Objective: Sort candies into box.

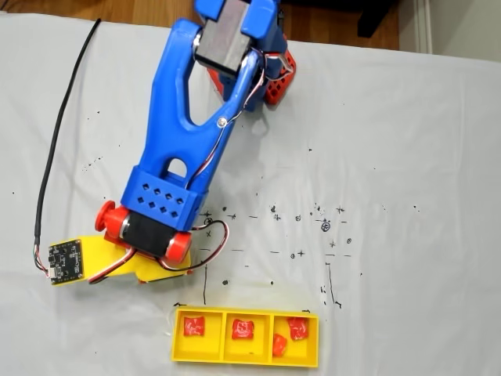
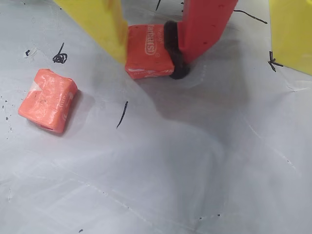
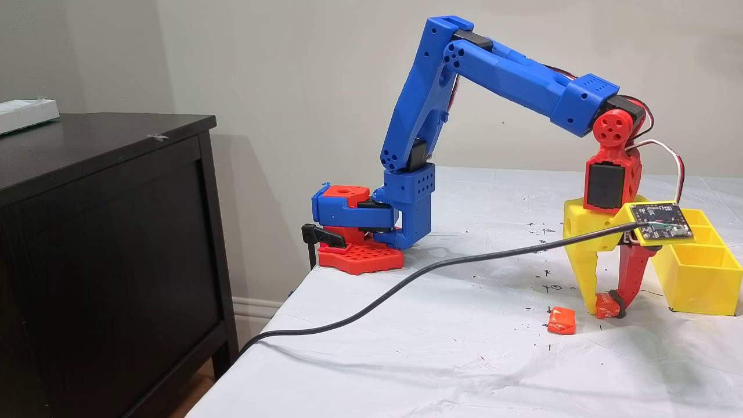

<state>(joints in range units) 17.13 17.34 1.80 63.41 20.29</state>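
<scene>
My gripper [image 2: 150,63] stands upright on the white table cover, its yellow finger [image 2: 105,24] and red finger [image 2: 204,24] pressed against the two sides of a red-orange candy [image 2: 146,48] with white lettering that rests on the cover. A fixed view shows the same gripper [image 3: 607,305] around that candy [image 3: 606,306]. A loose orange candy [image 2: 48,100] lies to its left, also seen from the side as an orange candy [image 3: 561,320]. The yellow box [image 1: 245,362] holds one red candy [image 1: 193,326] in its left compartment, one [image 1: 243,329] in the middle and two [image 1: 297,327] in the right.
The blue arm [image 1: 188,102] spans the table's left part from above. A yellow bracket with a black circuit board [image 1: 66,261] sticks out at the wrist, and a black cable [image 3: 406,284] trails across the cover. The box [image 3: 696,278] stands just right of the gripper. A dark cabinet [image 3: 104,232] stands beside the table.
</scene>
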